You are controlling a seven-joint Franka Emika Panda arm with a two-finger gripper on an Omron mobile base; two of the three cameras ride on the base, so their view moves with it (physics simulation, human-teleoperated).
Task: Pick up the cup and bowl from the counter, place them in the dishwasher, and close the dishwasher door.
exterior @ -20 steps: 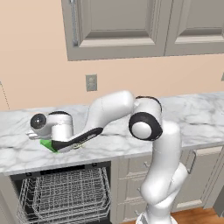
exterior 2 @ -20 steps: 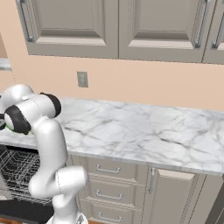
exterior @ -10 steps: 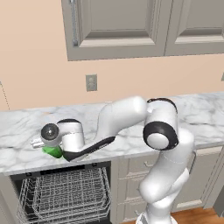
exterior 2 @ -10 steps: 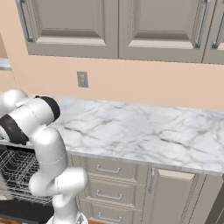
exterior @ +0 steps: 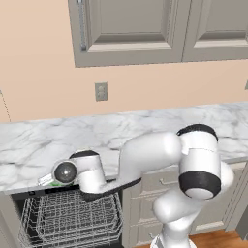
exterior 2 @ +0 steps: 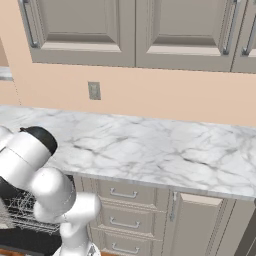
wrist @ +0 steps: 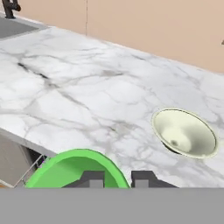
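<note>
Cup in the hand at the table's front edge, over the open dishwasher

In the hand view the hand is clamped on the rim of the green cup, one finger inside the wall and one outside, at about 6 o'clock in that view; the cream bowl rests on the marble table at about 3 o'clock, well apart from the cup. In the left base view the cup peeks out beside the wrist, above the wire racks of the dishwasher. The cup looks light, stiff and smooth, so a rim pinch could slip or swing. The bowl's wide, thin rim seems the natural hold, probably also slick.
</note>
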